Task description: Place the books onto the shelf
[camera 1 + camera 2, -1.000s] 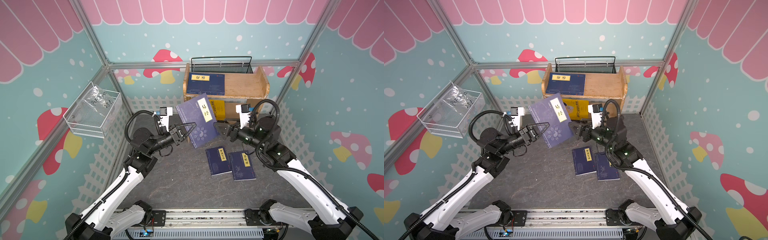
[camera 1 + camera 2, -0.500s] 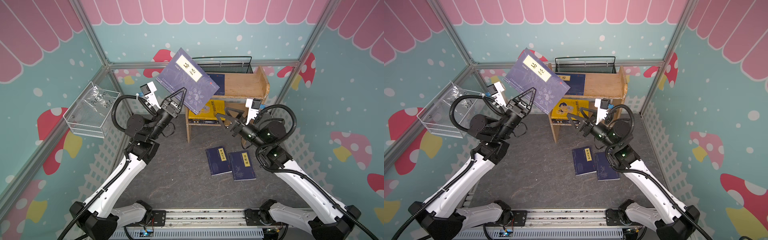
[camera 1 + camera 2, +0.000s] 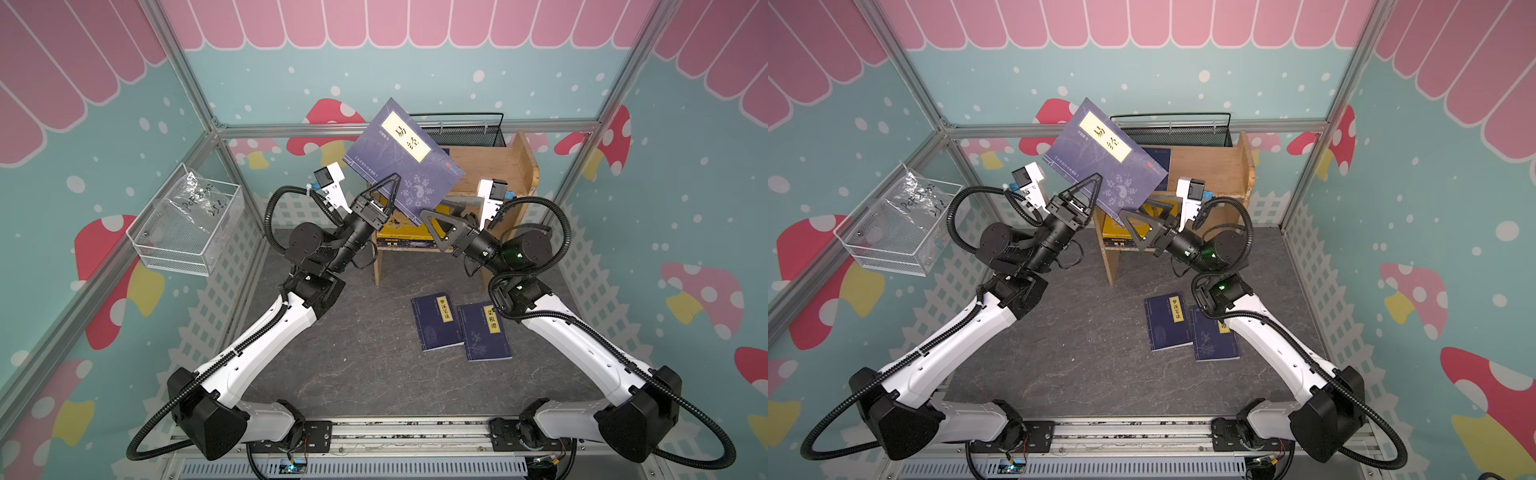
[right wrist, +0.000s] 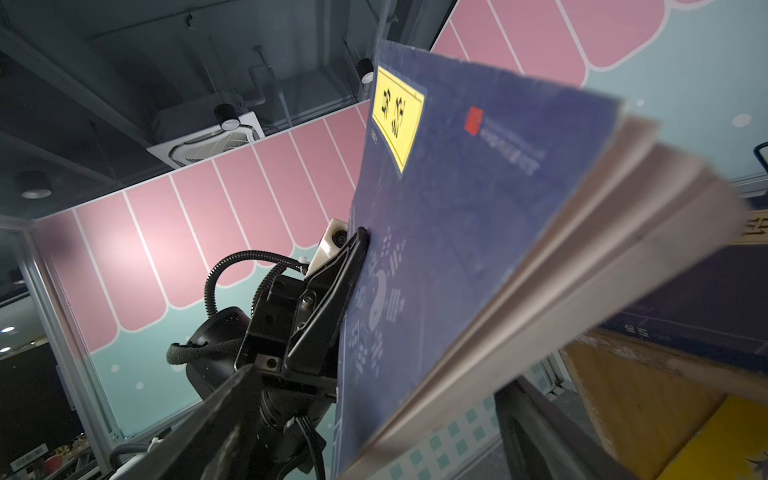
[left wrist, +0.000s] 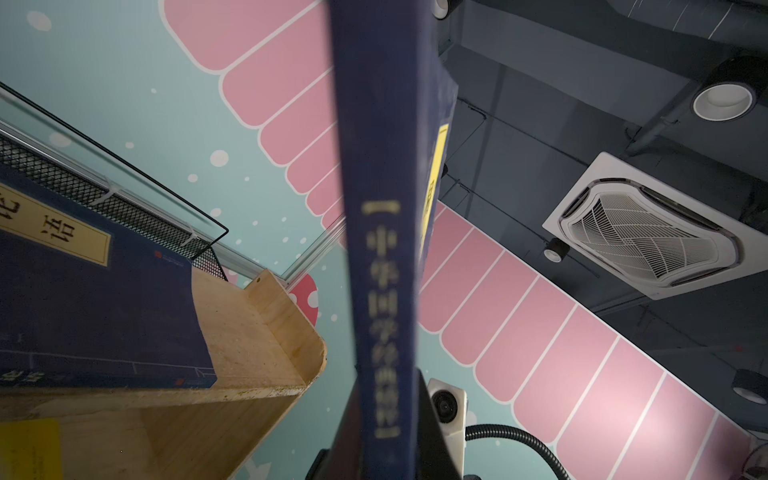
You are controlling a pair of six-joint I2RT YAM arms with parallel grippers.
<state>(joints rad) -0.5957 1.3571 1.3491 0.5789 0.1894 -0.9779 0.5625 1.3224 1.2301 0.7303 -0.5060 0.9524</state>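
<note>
Partly, the shelf (image 3: 513,166) top is hidden behind the navy book (image 3: 401,158), which is pinched tight by the left gripper (image 3: 394,183) and is now raised further, to above the shelf. In the right wrist view the right gripper (image 4: 382,386) is seen spread wide astride the page edge, with nothing gripped.

Materials: raised book (image 3: 399,162), matt navy paper cover, cream page edges; shelf (image 3: 490,166), pale unvarnished wood, grainy; bench (image 3: 365,374), matt grey stone-look slab; mesh basket (image 3: 469,135), black metal; left arm shell (image 3: 270,332), smooth white plastic.
</note>
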